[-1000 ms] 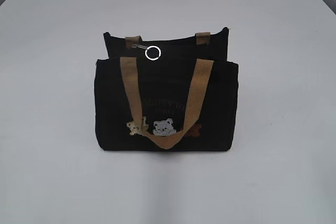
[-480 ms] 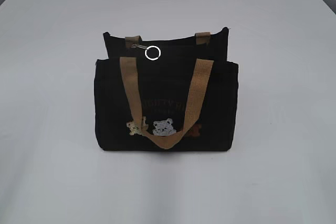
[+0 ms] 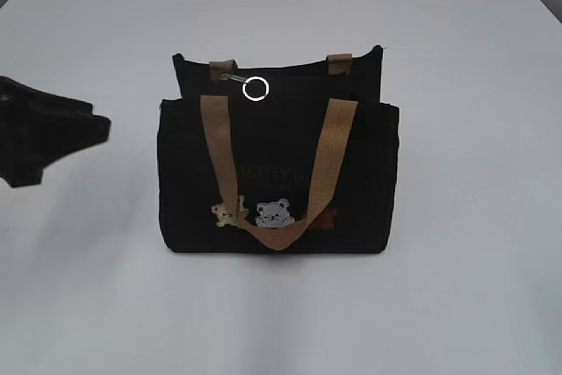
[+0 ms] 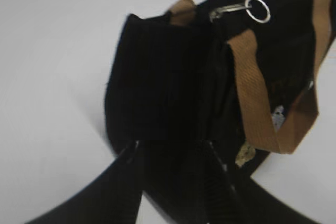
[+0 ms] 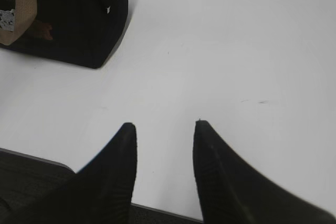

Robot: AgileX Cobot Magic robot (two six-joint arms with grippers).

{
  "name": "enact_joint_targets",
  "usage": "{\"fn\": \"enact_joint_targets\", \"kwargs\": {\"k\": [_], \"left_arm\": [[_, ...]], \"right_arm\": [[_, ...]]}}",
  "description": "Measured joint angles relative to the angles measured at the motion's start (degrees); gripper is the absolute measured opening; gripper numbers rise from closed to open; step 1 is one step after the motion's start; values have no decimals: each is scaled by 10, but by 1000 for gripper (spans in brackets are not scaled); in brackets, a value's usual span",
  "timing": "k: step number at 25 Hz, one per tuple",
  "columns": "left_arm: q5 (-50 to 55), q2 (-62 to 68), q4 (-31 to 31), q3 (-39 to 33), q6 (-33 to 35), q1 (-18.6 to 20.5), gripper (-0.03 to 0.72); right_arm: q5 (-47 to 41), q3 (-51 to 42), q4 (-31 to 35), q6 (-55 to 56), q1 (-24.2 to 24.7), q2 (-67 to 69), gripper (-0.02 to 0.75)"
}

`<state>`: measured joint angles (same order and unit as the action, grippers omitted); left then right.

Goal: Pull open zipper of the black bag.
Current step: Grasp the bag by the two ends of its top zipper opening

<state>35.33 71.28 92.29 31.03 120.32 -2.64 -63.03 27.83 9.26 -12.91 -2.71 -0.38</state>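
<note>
The black bag point(image 3: 277, 173) stands upright mid-table, its tan handles hanging over the front. The zipper's silver pull with its round ring point(image 3: 255, 89) lies on the top edge near the bag's left end, and the ring point(image 4: 258, 10) also shows in the left wrist view. My left gripper point(image 3: 92, 129) hovers left of the bag, clear of it and open. In the left wrist view the left gripper point(image 4: 170, 148) points at the bag's point(image 4: 157, 82) end panel. My right gripper point(image 5: 165, 127) is open over bare table, right of the bag's corner point(image 5: 79, 14). It is out of the exterior view.
The white table point(image 3: 474, 217) extends all around the bag. Its near edge point(image 5: 157, 209) runs just under the right gripper's fingers. A tan handle point(image 4: 257, 98) drapes over the bag's front.
My left gripper has come into the exterior view from the left edge, toward the bag. The bag and the zipper pull have not moved.
</note>
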Motion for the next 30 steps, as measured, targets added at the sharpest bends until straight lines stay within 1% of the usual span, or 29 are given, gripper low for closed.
{"fn": "enact_joint_targets", "kwargs": {"k": [1, 3, 5, 7, 10, 12, 15, 16, 18, 19, 20, 21, 22, 24, 26, 29, 30], "left_arm": [[26, 37, 26, 0, 40, 0, 288], [63, 94, 51, 0, 111, 0, 329], [81, 129, 62, 0, 167, -2, 371], [84, 153, 66, 1, 218, -13, 401], [78, 177, 66, 16, 245, -42, 420], [60, 194, 66, 37, 249, -61, 424], [43, 222, 66, 78, 250, -79, 424], [40, 231, 66, 93, 250, -86, 414], [31, 244, 66, 120, 245, -96, 347], [29, 249, 66, 127, 244, -101, 272], [27, 251, 66, 133, 243, -105, 182], [27, 252, 66, 135, 243, -108, 111], [27, 252, 66, 136, 243, -110, 67], [30, 252, 65, 136, 243, -110, 67], [31, 252, 65, 136, 242, -110, 67], [33, 252, 65, 136, 242, -110, 67], [33, 252, 65, 136, 242, -110, 67]], "right_arm": [[0, 0, 0, 0, 0, 0, 292], [0, 0, 0, 0, 0, 0, 292], [0, 0, 0, 0, 0, 0, 292], [0, 0, 0, 0, 0, 0, 292], [0, 0, 2, 0, 0, 0, 292], [0, 0, 6, 0, 0, 0, 292], [0, 0, 17, -6, 0, 0, 292], [0, 0, 25, -15, 0, 0, 292], [0, 2, 51, -49, 0, 12, 292], [5, 5, 71, -72, 0, 31, 292], [20, 9, 93, -108, 0, 56, 292], [47, 11, 127, -148, 0, 86, 292], [75, 12, 169, -183, 0, 116, 292], [150, 15, 261, -272, 0, 206, 292], [204, 20, 370, -372, 0, 306, 292], [229, 55, 508, -558, -4, 487, 292], [232, 78, 544, -619, -12, 545, 292]]}}
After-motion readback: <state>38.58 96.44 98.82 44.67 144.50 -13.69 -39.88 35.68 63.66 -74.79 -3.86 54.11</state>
